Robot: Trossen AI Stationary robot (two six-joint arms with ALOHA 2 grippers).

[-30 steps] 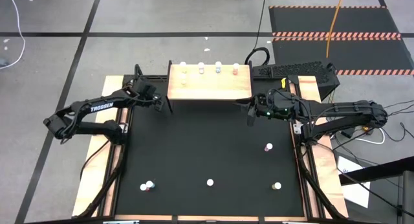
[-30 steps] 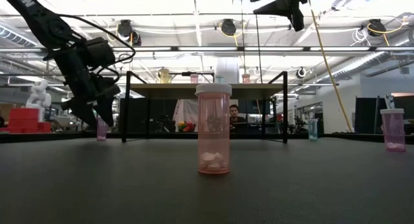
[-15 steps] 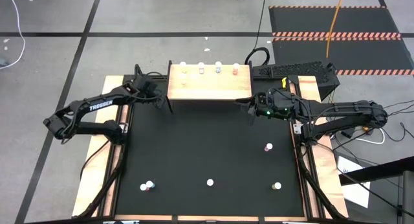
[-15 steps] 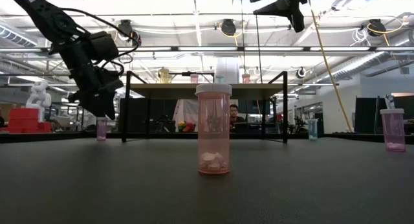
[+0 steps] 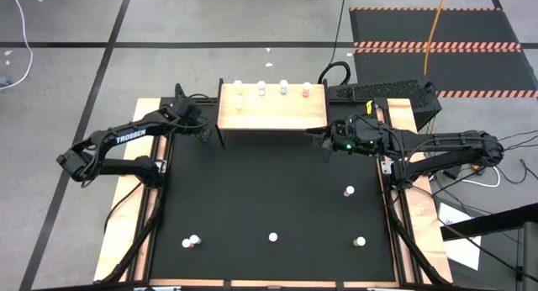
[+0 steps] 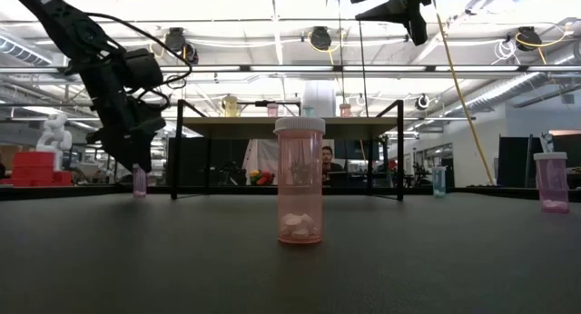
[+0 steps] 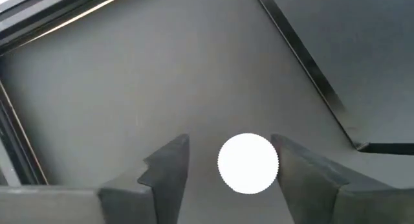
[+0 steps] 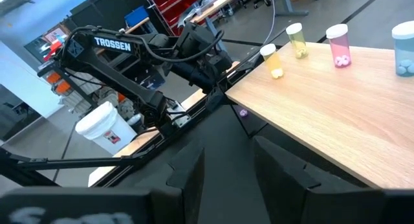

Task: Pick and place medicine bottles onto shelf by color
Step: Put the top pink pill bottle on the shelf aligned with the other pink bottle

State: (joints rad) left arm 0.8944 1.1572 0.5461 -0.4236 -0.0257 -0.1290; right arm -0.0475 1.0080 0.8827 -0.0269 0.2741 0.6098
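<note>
My left gripper (image 7: 229, 162) hangs open at the table's far left, beside the shelf's left legs, pointing steeply down over a pink medicine bottle (image 6: 139, 181) that stands on the black table. The bottle's white cap (image 7: 248, 163) lies between the fingers, close to one of them and with a gap to the other. Whether that finger touches it, I cannot tell. The light-wood shelf (image 5: 273, 114) carries several bottles (image 8: 339, 44) along its far edge. My right gripper (image 8: 233, 162) waits open and high by the shelf's near right corner, with nothing between its fingers.
More bottles stand on the table: one at mid right (image 5: 349, 191), two together at the near left (image 5: 192, 240), one near the middle (image 5: 273, 237) and one at the near right (image 5: 360, 240). A keyboard (image 5: 382, 91) lies beyond the table's far right corner.
My left gripper has tipped and shifted a little above the pink bottle beside the shelf's left legs. The bottle still stands on the table.
</note>
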